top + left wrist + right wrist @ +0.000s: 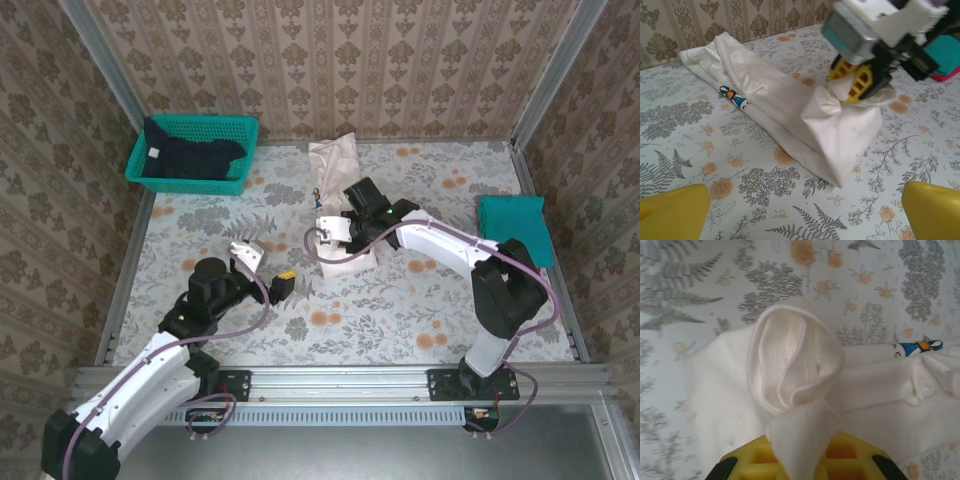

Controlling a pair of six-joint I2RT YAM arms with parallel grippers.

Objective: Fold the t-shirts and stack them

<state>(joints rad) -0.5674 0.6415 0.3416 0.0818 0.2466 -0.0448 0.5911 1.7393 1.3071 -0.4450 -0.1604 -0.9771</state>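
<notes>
Tabletop with a floral cover spans the overhead view. The cream-white t-shirt lies on it as a long bundle running from upper centre to the middle. The left wrist view adds a scrap of blue print along its fold. A teal mesh basket at upper left holds the dark navy t-shirt. The teal t-shirt lies folded at the right edge. The right gripper pinches the cream shirt's lower end, and its wrist view shows a puckered tuft squeezed between the yellow fingers. The left gripper, left of centre, is spread wide and holds nothing.
</notes>
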